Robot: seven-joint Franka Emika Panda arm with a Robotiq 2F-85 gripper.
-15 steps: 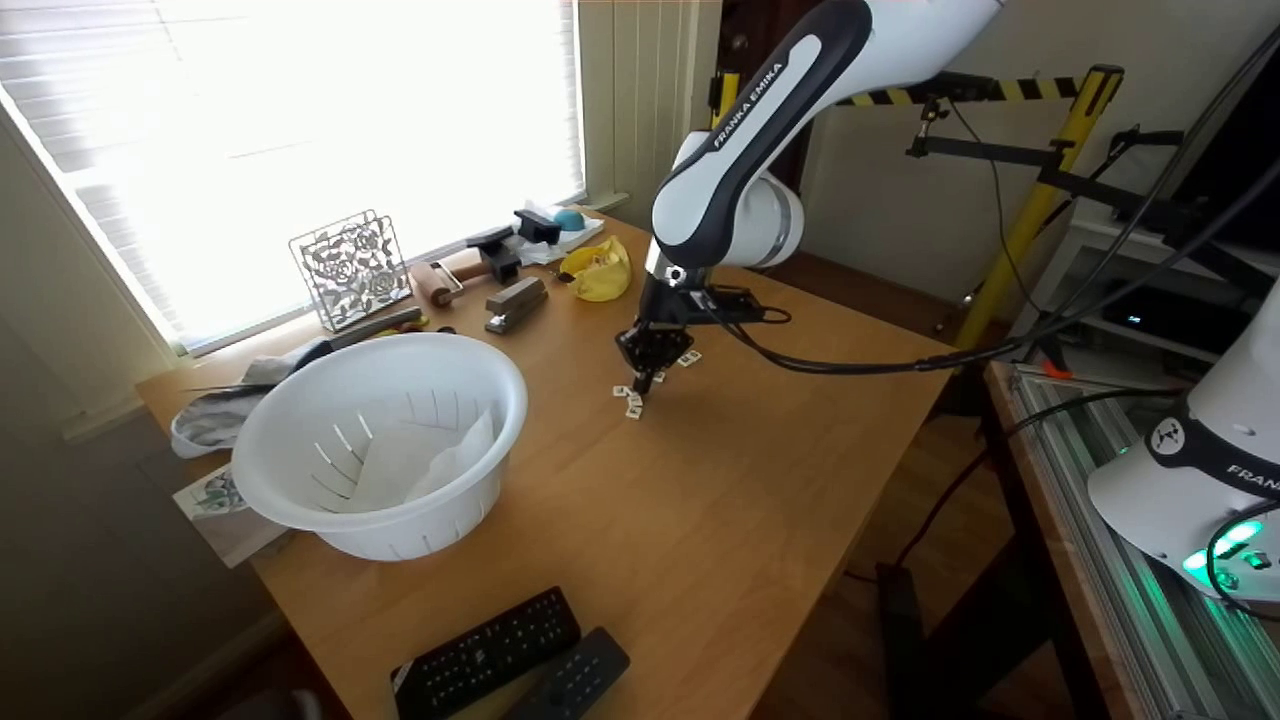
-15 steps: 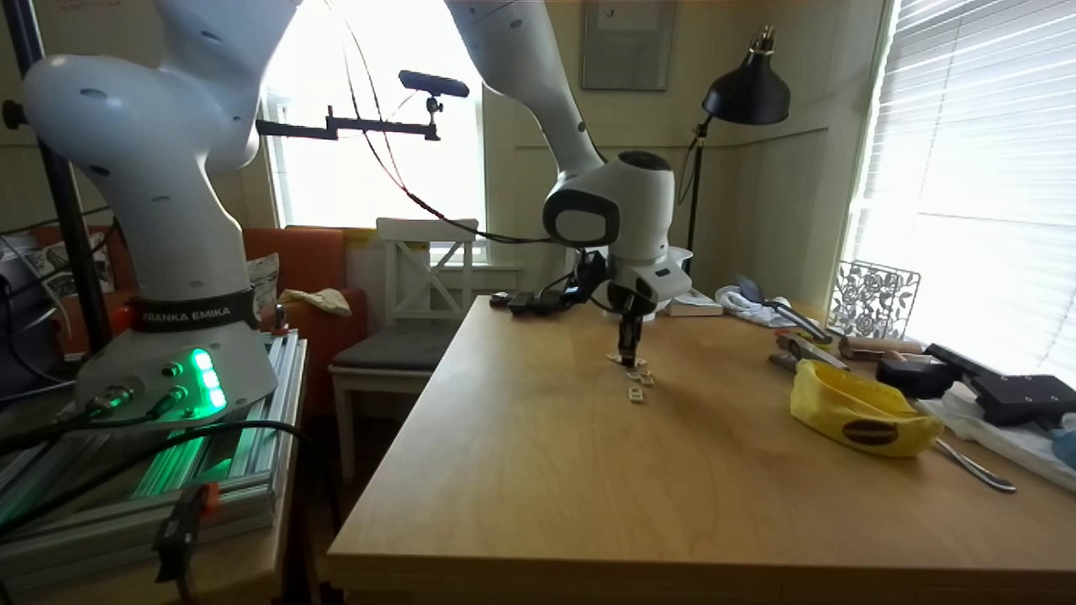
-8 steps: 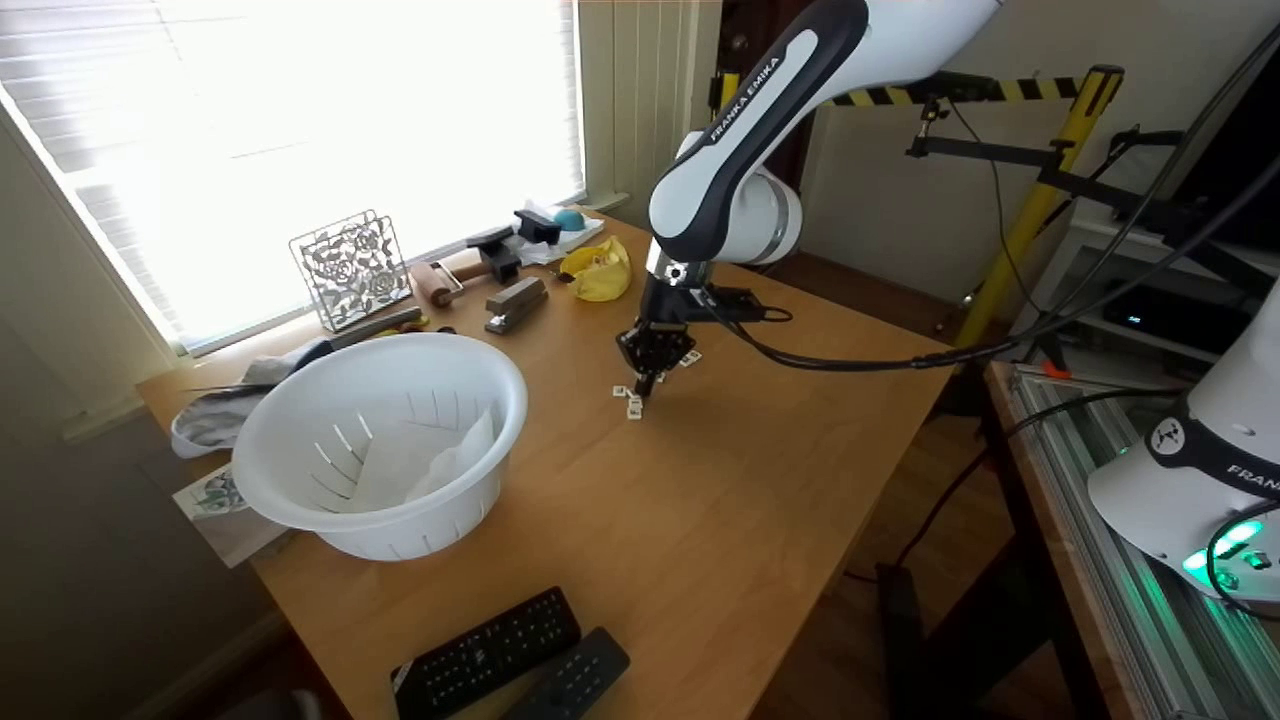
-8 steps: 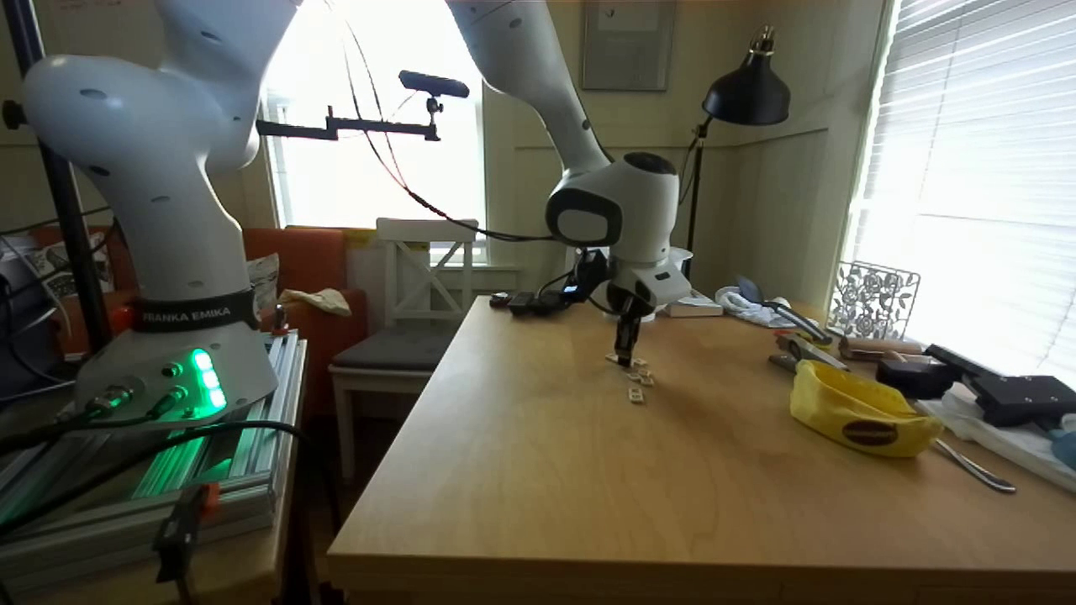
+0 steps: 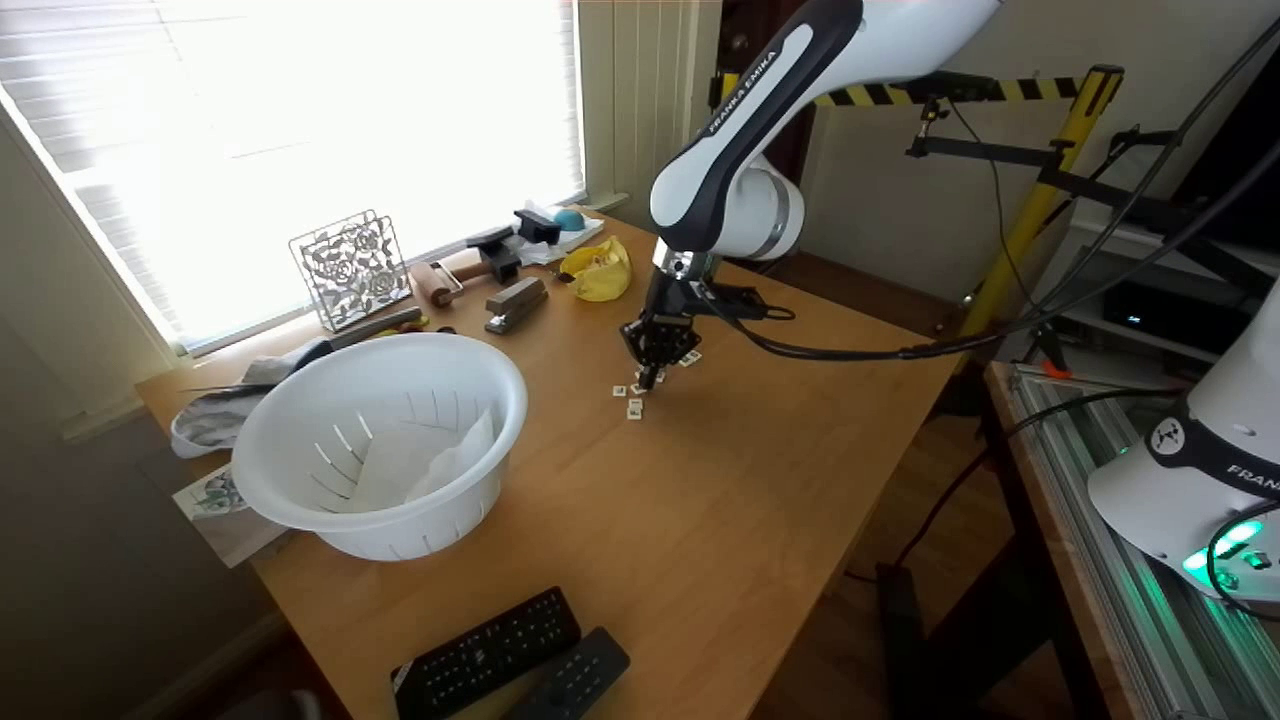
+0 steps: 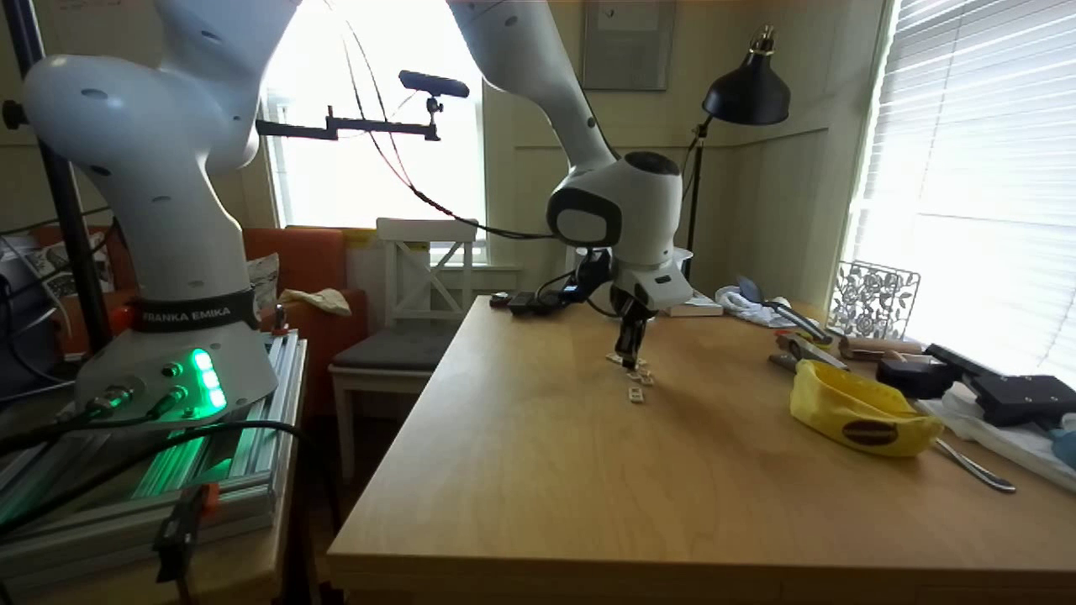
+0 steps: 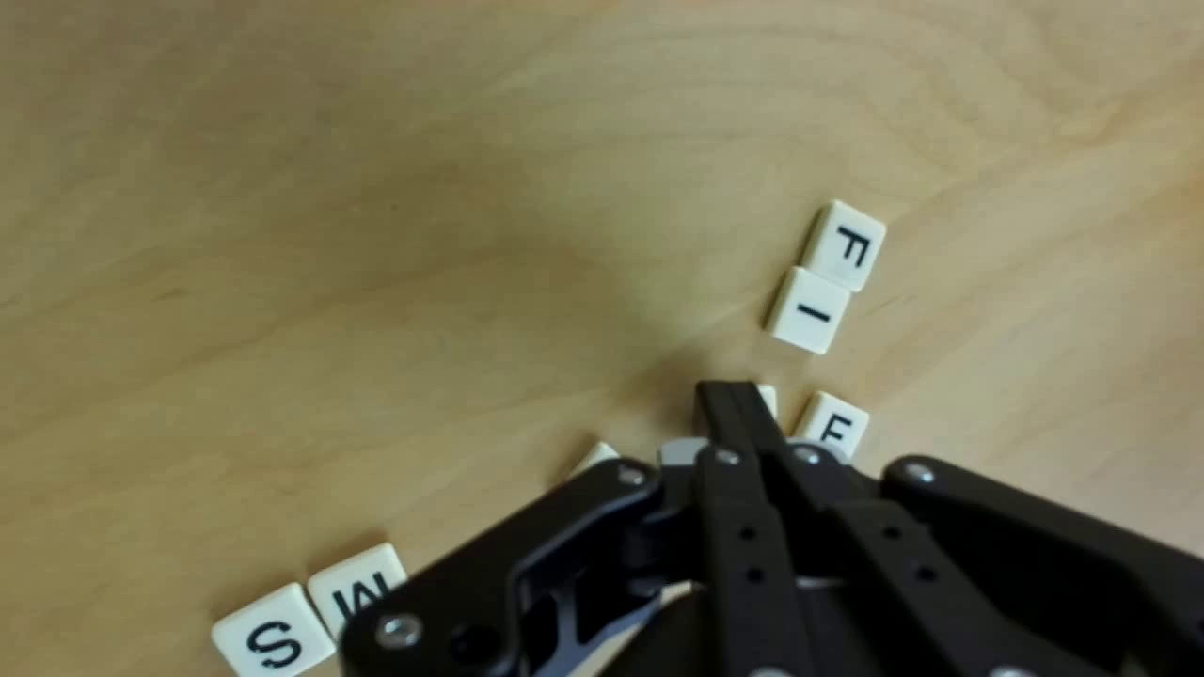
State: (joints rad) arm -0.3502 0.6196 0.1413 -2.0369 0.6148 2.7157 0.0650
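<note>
The black two-fingered hand [image 7: 732, 387] is clenched, its tips together, low over the pale wooden bench [image 7: 376, 282] among small square cream letter tiles [image 7: 274, 632]; the F tile [image 7: 846, 246] touches the I tile [image 7: 809, 312] near the tips.

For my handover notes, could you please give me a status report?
End effector shut, nothing between fingers. F tile touching I tile. Nearest tile mostly hidden, contact unclear.

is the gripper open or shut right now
The gripper is shut: in the wrist view its fingers meet with no gap showing, and the tile marked I lies apart from them.
</note>
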